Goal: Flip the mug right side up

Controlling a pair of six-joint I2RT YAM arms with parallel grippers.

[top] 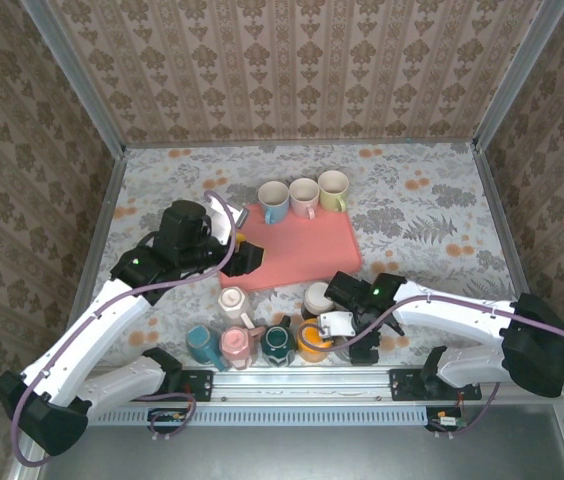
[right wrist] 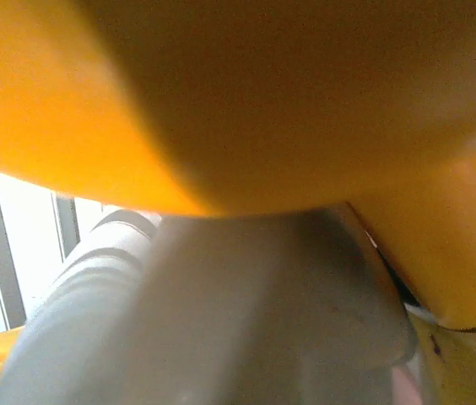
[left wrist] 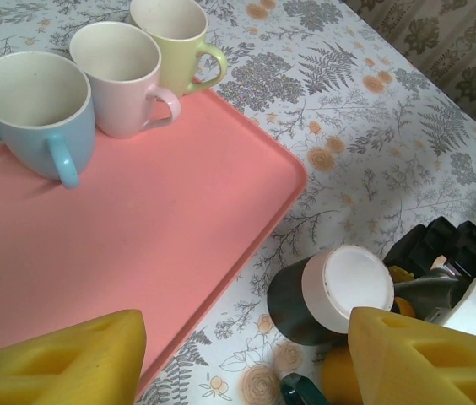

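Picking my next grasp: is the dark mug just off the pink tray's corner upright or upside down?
Upside down: the dark mug shows its closed white base on top, with no opening visible.

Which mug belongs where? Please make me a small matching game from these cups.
Things:
1. light blue mug
2. pale yellow mug
3. dark mug
4. orange mug

Places:
A. right end of the front row of four mugs
B. base up, beside the pink tray
C. left end of the upright row of three
D. right end of that upright row

Pairs: 1-C, 2-D, 3-B, 4-A
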